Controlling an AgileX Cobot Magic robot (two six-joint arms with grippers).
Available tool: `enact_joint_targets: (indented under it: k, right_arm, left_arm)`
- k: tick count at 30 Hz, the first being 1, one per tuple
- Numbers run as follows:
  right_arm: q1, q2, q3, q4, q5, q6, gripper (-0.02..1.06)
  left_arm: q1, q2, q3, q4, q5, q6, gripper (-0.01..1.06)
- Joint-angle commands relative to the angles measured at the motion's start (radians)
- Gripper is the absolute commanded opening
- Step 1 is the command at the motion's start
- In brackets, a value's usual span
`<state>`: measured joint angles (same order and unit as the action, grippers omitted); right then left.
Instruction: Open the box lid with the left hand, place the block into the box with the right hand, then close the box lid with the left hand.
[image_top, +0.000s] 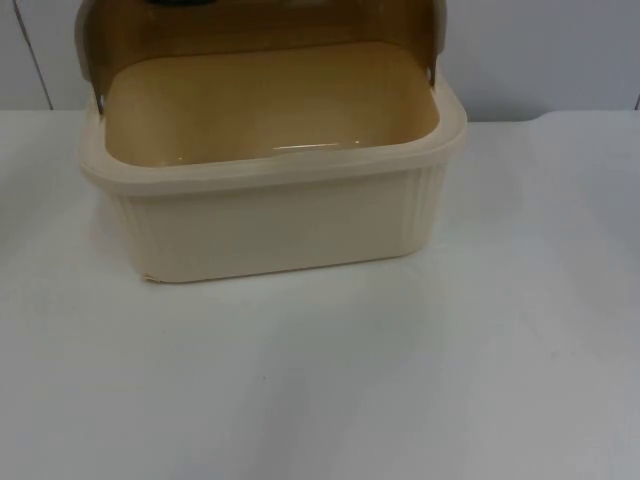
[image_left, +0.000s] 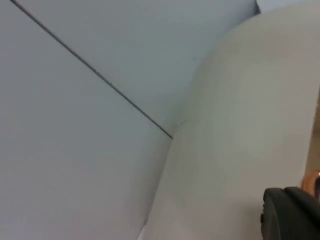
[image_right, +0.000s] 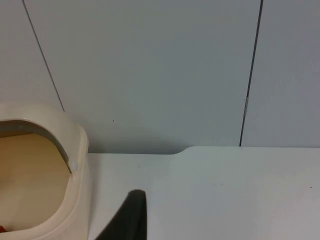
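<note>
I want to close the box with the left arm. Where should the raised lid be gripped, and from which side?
Probably the lid's upper free edge, approached from above and behind the box. The opaque cream lid stands tilted back on side hinges, so its edge is the part farthest from the pivot. The left gripper's fingertip is close beside a cream curved wall.

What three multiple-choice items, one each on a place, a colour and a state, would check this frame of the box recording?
1. Where does the box stand?
A. on the white table, near the grey partition wall
B. on the floor
C. on a shelf

2. What colour is the box's body?
A. blue
B. cream
C. red

3. How is the box lid standing?
A. shut flat
B. lying on the table
C. raised at the back, interior exposed

Key: 1 A, the table carries it, with the wall just behind; 2 B, its ribbed walls are cream; 3 C, the opaque cream lid stands up behind the open interior.
</note>
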<state>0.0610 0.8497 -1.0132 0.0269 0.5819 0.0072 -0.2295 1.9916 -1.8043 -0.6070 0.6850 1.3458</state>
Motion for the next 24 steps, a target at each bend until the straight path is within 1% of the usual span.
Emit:
enact_joint_targets:
  k: [1,4,5,7,11,13,14,15,16,19,21,24]
  right_arm:
    - [0.003,-0.005,-0.003,-0.005,-0.001,0.003,1.03]
    - [0.003,-0.005,-0.003,-0.005,0.001,0.003,1.03]
    - [0.003,-0.005,-0.003,-0.005,0.001,0.003,1.03]
    - [0.003,-0.005,-0.003,-0.005,0.001,0.003,1.03]
    - [0.003,-0.005,-0.003,-0.005,0.001,0.003,1.03]
    - [0.003,-0.005,-0.003,-0.005,0.005,0.003,1.03]
    - [0.003,-0.005,-0.003,-0.005,0.007,0.003,1.03]
    - [0.003,-0.005,-0.003,-0.005,0.007,0.003,1.03]
    - [0.003,-0.005,-0.003,-0.005,0.007,0.003,1.03]
    - [0.003,-0.005,-0.003,-0.005,0.015,0.003,1.03]
    - [0.003,-0.005,-0.003,-0.027,0.025,0.003,1.03]
    - [0.003,-0.005,-0.003,-0.034,0.03,0.003,1.03]
  left_arm:
    - [-0.009,0.003,-0.004,-0.014,0.016,-0.015,0.0]
    - [-0.009,0.012,-0.004,-0.019,0.052,-0.015,0.0]
    - [-0.009,0.012,-0.004,-0.019,0.052,-0.015,0.0]
    - [-0.009,0.013,-0.004,-0.017,0.085,-0.015,0.0]
    - [-0.009,0.013,-0.004,-0.015,0.087,-0.023,0.0]
    - [-0.023,0.013,-0.004,0.061,0.089,-0.065,0.0]
    - [-0.029,0.013,-0.004,0.089,0.084,-0.072,0.0]
    - [-0.034,0.013,-0.004,0.087,0.064,-0.072,0.0]
    - [-0.034,0.013,-0.004,0.087,0.064,-0.072,0.0]
    - [-0.04,0.011,-0.004,0.035,0.003,-0.055,0.0]
    - [-0.038,0.011,-0.004,0.003,0.005,-0.024,0.0]
    - [-0.038,0.011,-0.004,-0.004,0.007,-0.019,0.0]
